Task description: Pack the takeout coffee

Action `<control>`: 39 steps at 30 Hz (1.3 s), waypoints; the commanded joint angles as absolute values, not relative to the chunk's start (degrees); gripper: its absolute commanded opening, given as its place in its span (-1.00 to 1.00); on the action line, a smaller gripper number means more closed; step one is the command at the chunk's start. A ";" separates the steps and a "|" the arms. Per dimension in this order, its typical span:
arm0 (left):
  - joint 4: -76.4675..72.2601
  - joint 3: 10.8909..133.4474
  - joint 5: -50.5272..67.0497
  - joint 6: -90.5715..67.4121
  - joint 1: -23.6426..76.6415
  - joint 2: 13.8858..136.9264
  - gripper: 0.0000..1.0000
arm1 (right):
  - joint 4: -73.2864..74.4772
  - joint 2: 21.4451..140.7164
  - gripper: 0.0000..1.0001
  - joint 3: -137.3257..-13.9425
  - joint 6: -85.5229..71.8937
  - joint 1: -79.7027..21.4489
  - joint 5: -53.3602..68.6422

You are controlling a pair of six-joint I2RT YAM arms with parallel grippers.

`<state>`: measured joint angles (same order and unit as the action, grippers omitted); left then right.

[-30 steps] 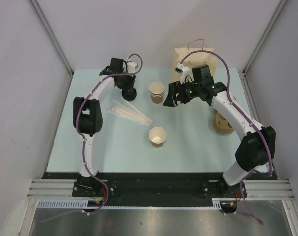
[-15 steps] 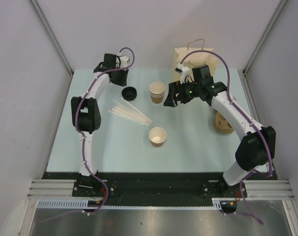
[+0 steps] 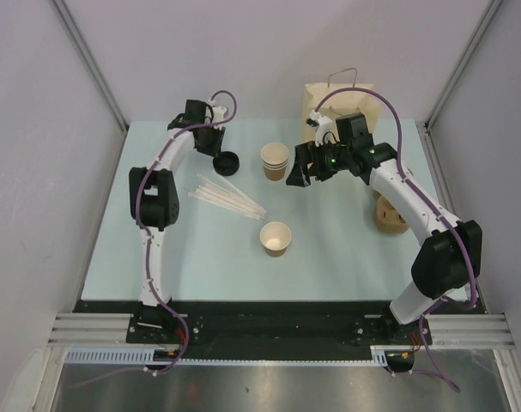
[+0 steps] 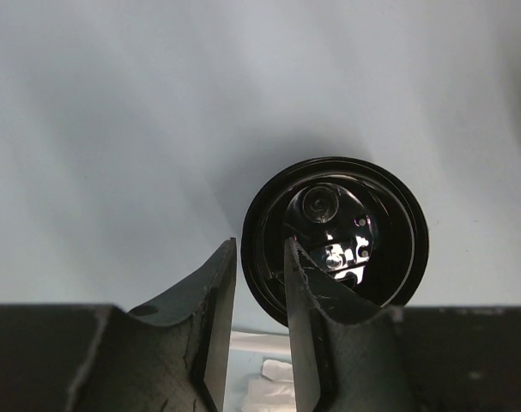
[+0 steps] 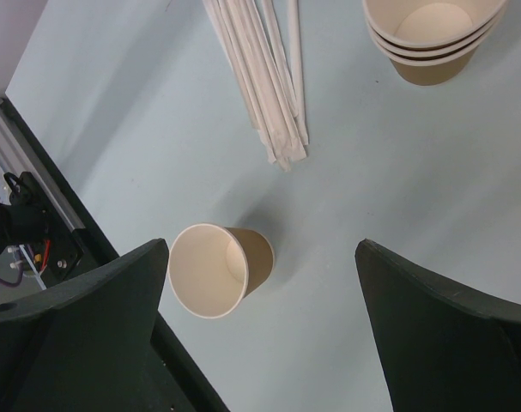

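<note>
No lidded takeout coffee shows. A lidless brown kraft cup (image 3: 275,238) stands upright mid-table; it also shows in the right wrist view (image 5: 217,270). A loose black lid (image 3: 227,161) lies at the back left, upside down in the left wrist view (image 4: 337,232). My left gripper (image 3: 214,148) hangs just over the lid's edge, its jaws a narrow gap apart (image 4: 260,245), with the lid's rim between them and table showing beside it. My right gripper (image 3: 301,172) is wide open and empty (image 5: 262,249), above the table right of the cup stack.
A stack of lidless brown cups (image 3: 275,160) stands between the grippers. Wrapped white straws (image 3: 227,198) lie fanned left of centre. A brown paper bag (image 3: 336,101) with handles stands at the back right. A brown cardboard holder (image 3: 389,215) lies at the right edge.
My left gripper drew back from above the lid toward the rear left and came down a little. The lid stayed on the table. The right arm has not moved.
</note>
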<state>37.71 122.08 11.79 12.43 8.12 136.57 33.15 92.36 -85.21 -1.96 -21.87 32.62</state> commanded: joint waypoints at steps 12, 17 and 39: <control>37.35 125.42 10.02 12.13 8.26 137.81 -0.35 | 32.52 93.25 0.93 -87.63 -2.55 -21.71 33.31; 37.35 125.42 10.11 12.22 8.26 137.81 -0.40 | 32.52 93.16 0.93 -87.63 -2.46 -21.71 33.31; 37.18 125.42 9.23 12.48 8.26 138.16 -0.53 | 32.61 93.51 0.93 -87.63 -2.55 -21.71 33.31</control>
<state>37.76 122.50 9.37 12.49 8.14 137.82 33.15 93.12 -85.21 -1.96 -21.87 32.62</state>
